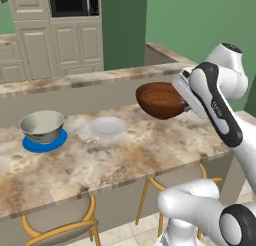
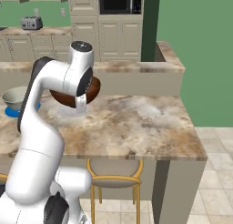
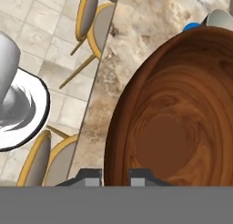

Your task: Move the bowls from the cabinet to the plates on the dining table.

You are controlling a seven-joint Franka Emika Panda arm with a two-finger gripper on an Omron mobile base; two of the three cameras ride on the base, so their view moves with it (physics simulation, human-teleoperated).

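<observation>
1. Left base view, left to right: we note the grey-white bowl [image 1: 42,125] seated on the blue plate [image 1: 45,142], then the bare pale plate [image 1: 107,126], then the reddish-brown bowl [image 1: 161,100] carried above the dining table [image 1: 150,150].
2. Our gripper [image 3: 115,176] is nearly closed, pinching the brown bowl's rim, one fingertip either side.
3. Key relation: pale plate lies left of and below the held bowl; we judge carry left, then lower.
</observation>
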